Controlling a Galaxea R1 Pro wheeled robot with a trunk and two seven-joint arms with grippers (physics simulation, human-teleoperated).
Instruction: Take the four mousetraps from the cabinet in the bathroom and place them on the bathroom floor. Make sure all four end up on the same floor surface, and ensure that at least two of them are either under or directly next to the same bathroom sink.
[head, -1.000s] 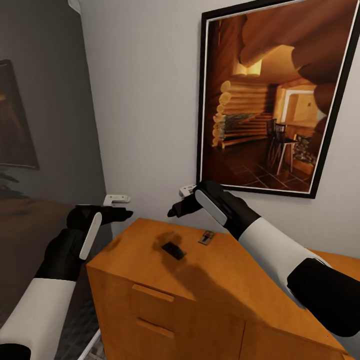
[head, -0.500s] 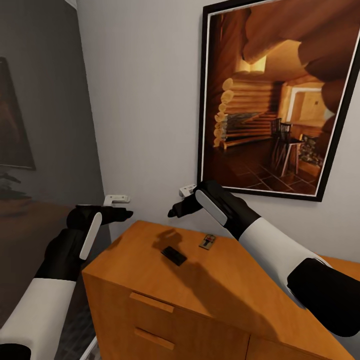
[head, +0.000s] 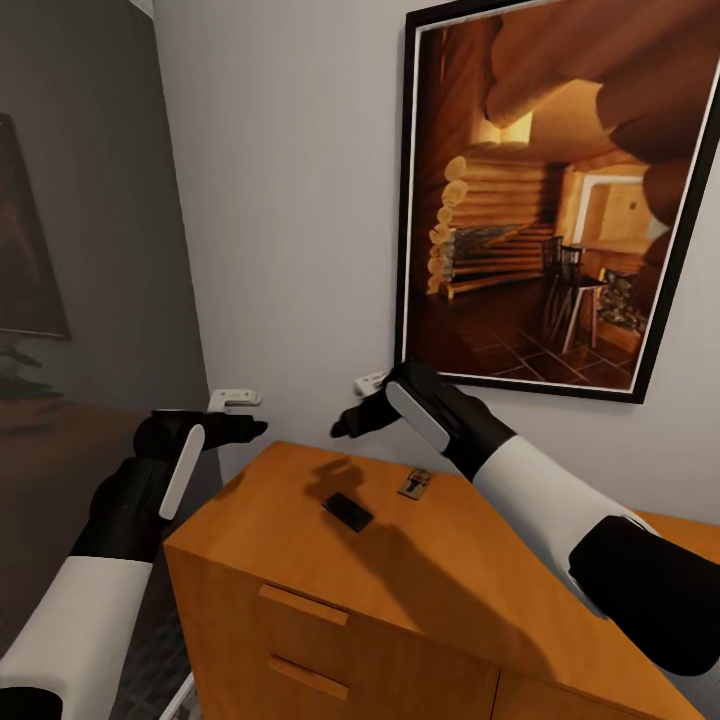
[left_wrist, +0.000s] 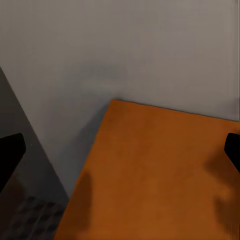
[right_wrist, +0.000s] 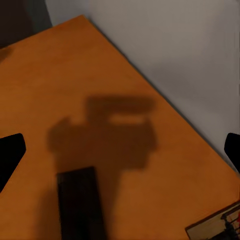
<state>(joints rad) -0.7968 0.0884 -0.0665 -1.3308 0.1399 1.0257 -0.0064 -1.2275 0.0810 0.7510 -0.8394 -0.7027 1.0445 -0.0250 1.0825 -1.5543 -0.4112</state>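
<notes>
Cabinet (head: 420, 590): orange-brown wood, flat top, tab handles on the front. On top: one mousetrap (head: 414, 484) near the wall; one dark flat rectangular object (head: 348, 512) at its 8 o'clock, apart.

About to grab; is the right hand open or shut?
Open: in the right wrist view, the right hand shows fingertips spread far apart above the cabinet.

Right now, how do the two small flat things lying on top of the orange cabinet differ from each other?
The small pale wooden mousetrap with metal parts lies nearer the wall; the flat dark rectangular object lies nearer the front edge of the orange-brown wooden cabinet. The mousetrap shows light wood and fittings; the dark object is plain, uniformly dark and looks somewhat larger. Both lie flat, apart, below the right gripper.
</notes>
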